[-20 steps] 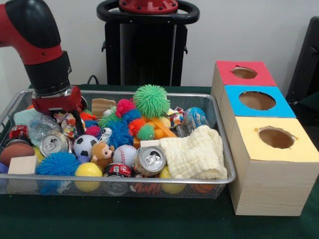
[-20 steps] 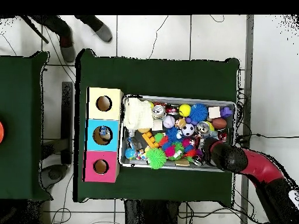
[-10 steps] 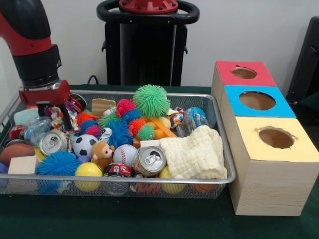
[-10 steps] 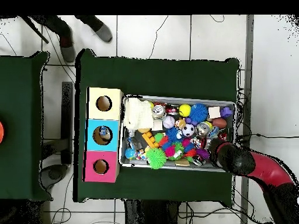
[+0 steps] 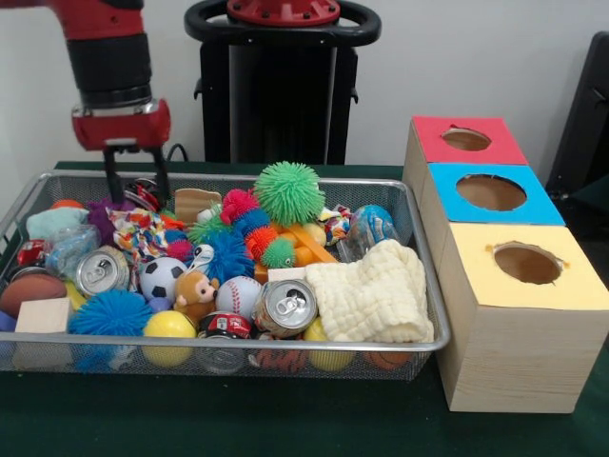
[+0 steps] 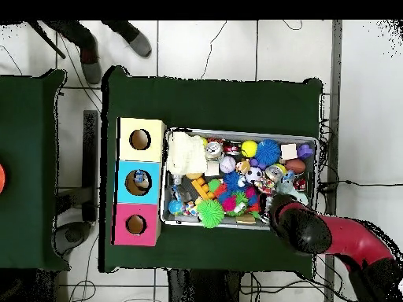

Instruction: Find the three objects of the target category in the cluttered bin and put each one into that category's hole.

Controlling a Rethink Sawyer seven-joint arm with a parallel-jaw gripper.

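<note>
Since a second ago the gripper (image 5: 135, 176) has risen to about the bin's rim, fingers apart and empty; no target is held. Cans (image 5: 284, 307) look light, stiff and slippery; best pinched across the sides.

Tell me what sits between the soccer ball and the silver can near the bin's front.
In the front view, a baseball lies between the soccer ball and the silver can, with a small teddy bear beside it.

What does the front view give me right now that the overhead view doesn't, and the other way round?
Front only: the gripper hanging empty over the bin's back corner, fingers apart, and the boxes' wooden sides. Overhead only: something lying inside the blue box's hole, the whole green table, and a person's shoes beyond it. Both: the mesh bin of toys, the green spiky ball, and the white cloth.
</note>
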